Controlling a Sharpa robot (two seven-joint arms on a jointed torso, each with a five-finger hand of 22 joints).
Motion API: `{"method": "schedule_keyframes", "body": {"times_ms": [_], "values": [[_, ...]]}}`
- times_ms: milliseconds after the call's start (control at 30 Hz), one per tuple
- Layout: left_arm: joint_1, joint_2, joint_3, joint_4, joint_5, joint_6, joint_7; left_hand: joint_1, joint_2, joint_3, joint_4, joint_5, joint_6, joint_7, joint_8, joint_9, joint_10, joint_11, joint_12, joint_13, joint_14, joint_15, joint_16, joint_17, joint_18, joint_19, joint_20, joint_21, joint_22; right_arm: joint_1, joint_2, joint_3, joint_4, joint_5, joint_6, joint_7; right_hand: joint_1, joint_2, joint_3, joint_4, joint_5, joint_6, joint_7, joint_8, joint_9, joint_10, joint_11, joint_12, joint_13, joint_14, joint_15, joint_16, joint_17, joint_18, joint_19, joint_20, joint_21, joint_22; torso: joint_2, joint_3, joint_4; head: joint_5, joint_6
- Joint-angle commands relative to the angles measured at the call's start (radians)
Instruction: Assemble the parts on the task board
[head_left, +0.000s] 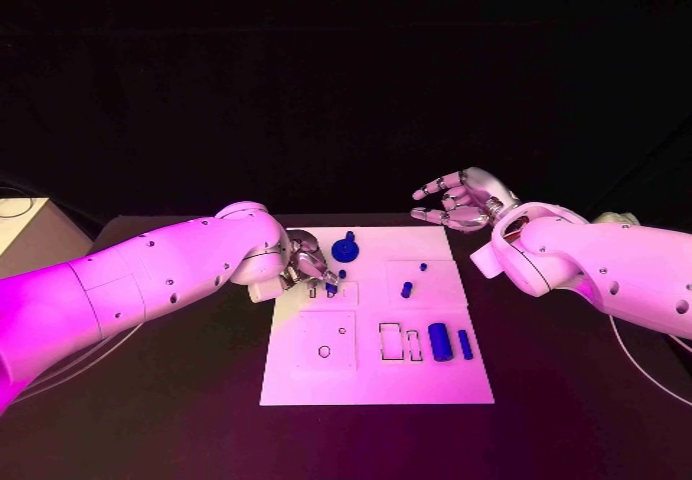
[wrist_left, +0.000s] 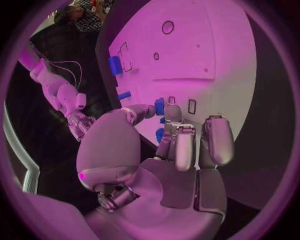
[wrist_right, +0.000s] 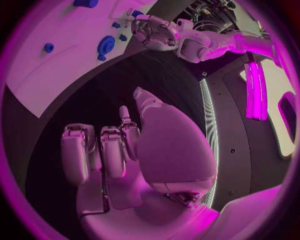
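The white task board (head_left: 375, 375) lies in the middle of the black table. My left hand (head_left: 306, 265) hovers over its near-left upper part and pinches a small blue part (wrist_left: 159, 106) between thumb and a finger, just above a slot (wrist_left: 192, 106). Another small blue piece (wrist_left: 160, 134) shows just beyond the fingertips. A round blue part (head_left: 345, 248) stands near the board's far edge. Two small blue pegs (head_left: 423, 267) (head_left: 407, 290) sit to the right. A blue cylinder (head_left: 440, 341) and a thin blue bar (head_left: 466, 344) lie lower right. My right hand (head_left: 459, 200) hangs beyond the far edge, holding nothing.
Empty outlined recesses (head_left: 391, 341) and a small round hole (head_left: 325, 351) mark the board's near half. A pale box (head_left: 22, 225) stands at the table's far left. Black table (head_left: 577, 400) surrounds the board.
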Motion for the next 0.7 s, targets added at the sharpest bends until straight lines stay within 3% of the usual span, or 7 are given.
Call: {"method": "schedule_keyframes", "body": {"times_ms": [33, 167, 400, 700], "values": [[0.0, -0.01, 0.001, 0.017, 0.026, -0.077, 0.026, -0.012, -0.001, 0.231, -0.238, 0.031, 0.014, -0.003, 0.001, 0.049, 0.026, -0.007, 0.017, 0.03, 0.081, -0.008, -0.007, 0.185, -0.017, 0.007, -0.004, 0.008, 0.01, 0.0, -0.001, 0.001, -0.002, -0.007, 0.014, 0.002, -0.008, -0.002, -0.001, 0.004, -0.003, -0.009, 0.0, 0.006, -0.002, -0.004, 0.002, -0.005, 0.115, 0.092, 0.002, -0.004, 0.208, -0.001, 0.056, 0.002, -0.006, 0.177, 0.001, 0.0, 0.0004, -0.002, 0.004], [0.0, -0.022, 0.001, 0.035, 0.012, -0.098, 0.03, -0.016, -0.005, 0.231, -0.241, 0.055, 0.023, -0.006, 0.002, 0.052, 0.045, -0.01, 0.031, 0.055, 0.08, -0.012, -0.01, 0.18, -0.018, 0.009, -0.007, 0.01, 0.013, 0.0, -0.003, 0.001, -0.004, -0.007, 0.015, 0.002, -0.008, -0.002, -0.001, 0.004, -0.003, -0.009, 0.0, 0.006, -0.002, -0.004, 0.002, -0.005, 0.115, 0.092, 0.002, -0.004, 0.208, -0.001, 0.056, 0.002, -0.006, 0.177, 0.001, -0.0004, 0.0008, 0.0, 0.005], [0.0, -0.028, -0.004, 0.051, -0.012, -0.113, 0.026, -0.017, -0.006, 0.231, -0.242, 0.062, 0.025, -0.008, 0.002, 0.053, 0.05, -0.012, 0.035, 0.062, 0.08, -0.013, -0.01, 0.179, -0.018, 0.009, -0.008, 0.01, 0.013, 0.0, -0.004, 0.001, -0.005, -0.007, 0.017, 0.003, -0.008, -0.002, -0.001, 0.004, -0.003, -0.009, 0.0, 0.006, -0.002, -0.004, 0.002, -0.005, 0.115, 0.092, 0.002, -0.004, 0.208, -0.001, 0.056, 0.002, -0.006, 0.177, 0.003, -0.0005, -0.0004, 0.003, 0.002], [-0.004, -0.025, -0.022, 0.054, -0.074, -0.13, 0.024, -0.017, -0.007, 0.232, -0.245, 0.067, 0.028, -0.009, 0.003, 0.054, 0.054, -0.013, 0.038, 0.067, 0.08, -0.014, -0.01, 0.179, -0.018, 0.009, -0.009, 0.01, 0.012, -0.001, -0.005, 0.001, -0.013, -0.003, 0.01, 0.015, -0.01, -0.004, 0.0, 0.005, -0.006, -0.009, 0.0, 0.006, -0.002, -0.005, 0.002, -0.008, 0.113, 0.091, 0.002, -0.006, 0.204, 0.0, 0.055, 0.002, -0.01, 0.175, 0.003, -0.0013, -0.0014, 0.006, 0.002]]}}
